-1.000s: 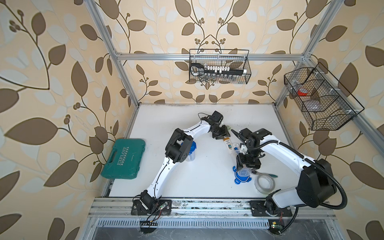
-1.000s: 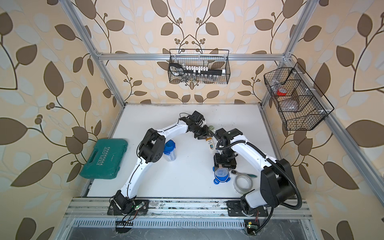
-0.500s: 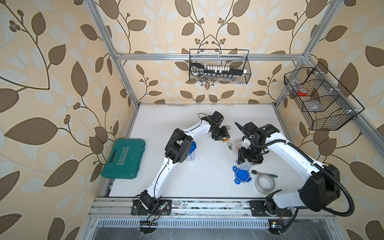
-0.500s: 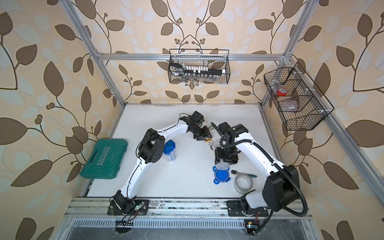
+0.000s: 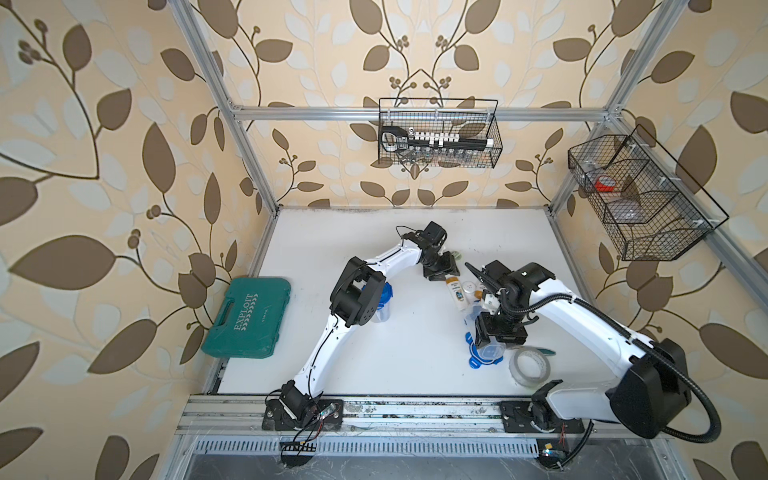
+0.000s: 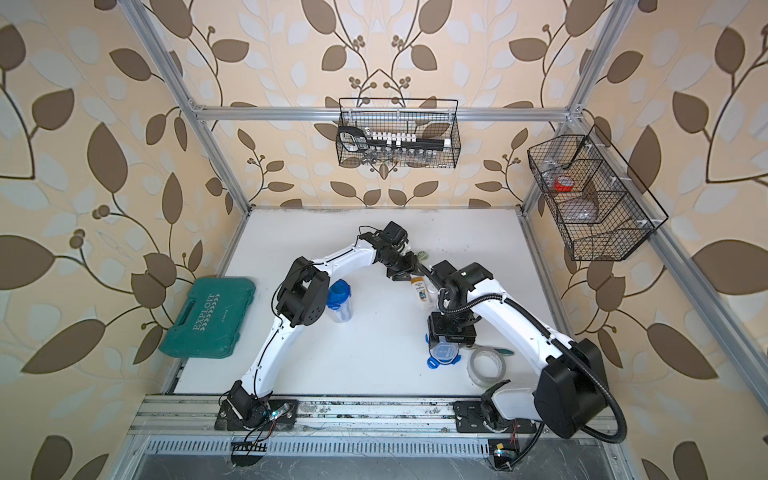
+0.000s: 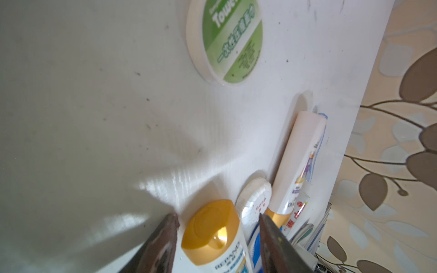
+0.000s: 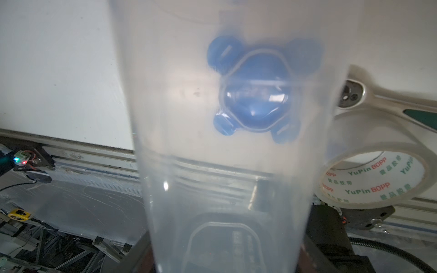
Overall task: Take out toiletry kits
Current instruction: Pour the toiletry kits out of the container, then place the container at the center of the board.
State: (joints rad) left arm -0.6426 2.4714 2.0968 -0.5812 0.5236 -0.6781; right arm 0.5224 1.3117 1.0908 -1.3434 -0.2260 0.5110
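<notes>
Toiletry kit items lie in a loose pile at mid-table. An orange-capped white bottle point(image 7: 212, 234) point(image 5: 455, 293) lies between the fingers of my open left gripper point(image 7: 217, 218) point(image 5: 442, 266), with a gap on each side. Beside it are a round white soap point(image 7: 256, 198), a long white bottle point(image 7: 300, 160), a small tube point(image 7: 299, 205) and a blue toothbrush piece point(image 7: 255, 238). The green-white disc point(image 7: 233, 40) point(image 6: 422, 255) lies apart, farther back. My right gripper point(image 8: 224, 255) point(image 5: 490, 343) is shut on a clear jar point(image 8: 236, 165) point(image 6: 444, 351), held over a blue lid point(image 8: 255, 94) point(image 5: 473, 361). Nothing shows inside the jar.
A tape roll point(image 5: 530, 368) point(image 8: 373, 177) and a teal-handled tool point(image 8: 378, 99) lie right of the lid. A second jar with a blue lid point(image 5: 382, 303) stands by the left arm's elbow. A green case point(image 5: 249, 318) sits at the left edge. Wire baskets point(image 5: 438, 137) point(image 5: 640, 199) hang on the walls.
My left gripper's jaws have spread wider around the orange-capped bottle. The right gripper with the jar swung back off the blue lid, then came forward over it again.
</notes>
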